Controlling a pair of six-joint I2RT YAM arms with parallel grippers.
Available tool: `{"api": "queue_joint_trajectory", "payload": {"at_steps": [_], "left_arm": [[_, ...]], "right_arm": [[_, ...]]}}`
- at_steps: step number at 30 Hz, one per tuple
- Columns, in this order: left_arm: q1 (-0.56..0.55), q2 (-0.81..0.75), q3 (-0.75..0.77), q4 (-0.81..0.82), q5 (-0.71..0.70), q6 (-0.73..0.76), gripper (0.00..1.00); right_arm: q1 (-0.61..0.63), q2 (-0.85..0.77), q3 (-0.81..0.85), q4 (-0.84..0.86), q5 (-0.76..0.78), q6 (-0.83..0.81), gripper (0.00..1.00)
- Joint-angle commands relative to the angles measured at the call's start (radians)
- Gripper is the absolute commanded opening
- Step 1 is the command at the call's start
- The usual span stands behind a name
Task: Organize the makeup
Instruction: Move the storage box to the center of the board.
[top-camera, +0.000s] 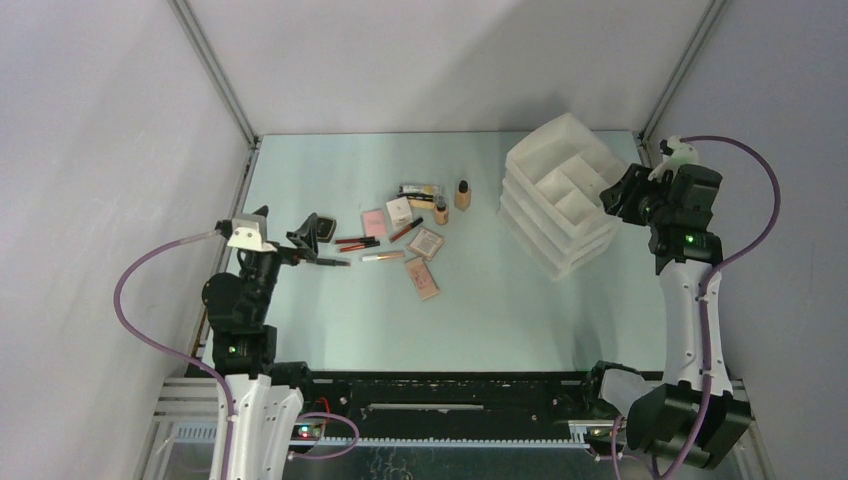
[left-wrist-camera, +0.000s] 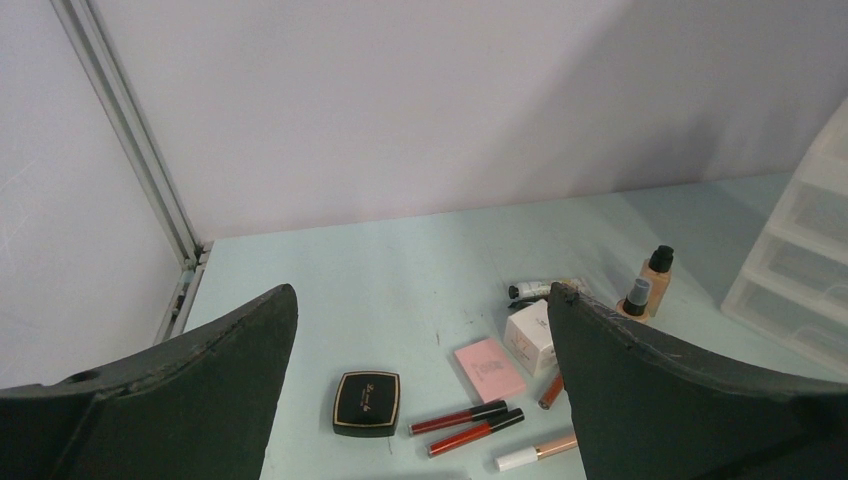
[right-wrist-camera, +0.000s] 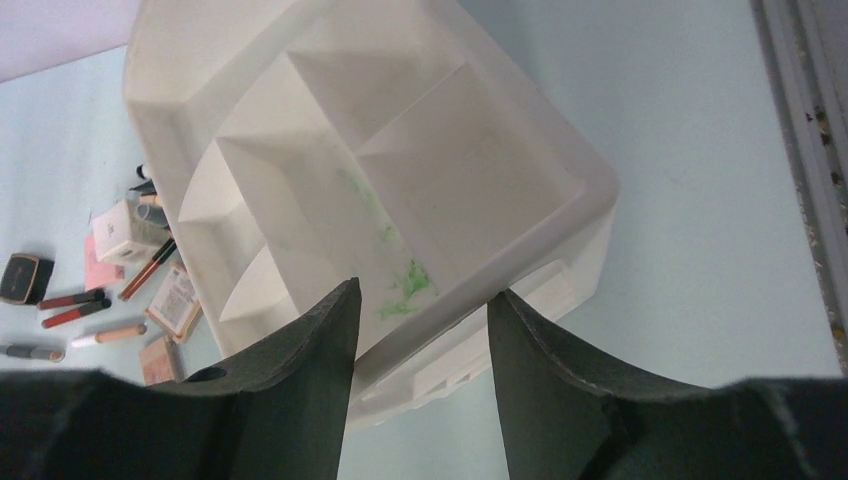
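Observation:
The makeup lies in a cluster mid-table. It includes two beige black-capped bottles (top-camera: 462, 194) (left-wrist-camera: 656, 272), a small white box (top-camera: 399, 210) (left-wrist-camera: 530, 338), a pink palette (top-camera: 374, 222) (left-wrist-camera: 489, 369), two red tubes (top-camera: 357, 242) (left-wrist-camera: 465, 417), a white-and-gold pencil (top-camera: 383, 256) (left-wrist-camera: 535, 453) and beige palettes (top-camera: 422, 278). The black square compact (left-wrist-camera: 366, 402) lies just ahead of my left gripper (top-camera: 310, 235) (left-wrist-camera: 422, 292), which is open, empty and above the table. My right gripper (top-camera: 615, 200) (right-wrist-camera: 422, 292) is part shut, with its fingers either side of the organizer's near rim.
The large white drawer organizer (top-camera: 560, 195) (right-wrist-camera: 400, 150) stands at the back right, with open top compartments and a green smear inside. Enclosure walls and metal posts (top-camera: 215, 75) bound the table. A thin dark pencil (top-camera: 330, 261) lies left of the cluster.

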Motion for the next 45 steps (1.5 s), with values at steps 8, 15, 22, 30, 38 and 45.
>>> {"api": "queue_joint_trajectory", "payload": {"at_steps": [8, 15, 22, 30, 38, 45], "left_arm": [[0.008, 0.031, -0.006, -0.015, 0.112, 0.025, 1.0], [0.007, 0.073, 0.026, -0.059, 0.175, 0.027, 1.0], [0.008, 0.102, 0.041, -0.077, 0.176, 0.027, 1.0], [0.007, 0.124, 0.04, -0.079, 0.176, 0.056, 1.0], [0.008, 0.128, 0.038, -0.08, 0.179, 0.055, 1.0], [0.007, 0.125, 0.037, -0.079, 0.179, 0.057, 1.0]], "right_arm": [[0.011, 0.112, 0.132, -0.114, -0.232, -0.104, 0.59], [0.024, 0.157, 0.192, -0.18, -0.274, -0.155, 0.63], [0.031, 0.156, 0.227, -0.229, -0.161, -0.082, 0.81], [0.076, 0.094, 0.163, -0.17, -0.003, 0.016, 0.8], [0.087, 0.106, 0.119, -0.104, 0.087, 0.103, 0.69], [0.11, 0.114, 0.113, -0.117, 0.178, 0.106, 0.59]]}}
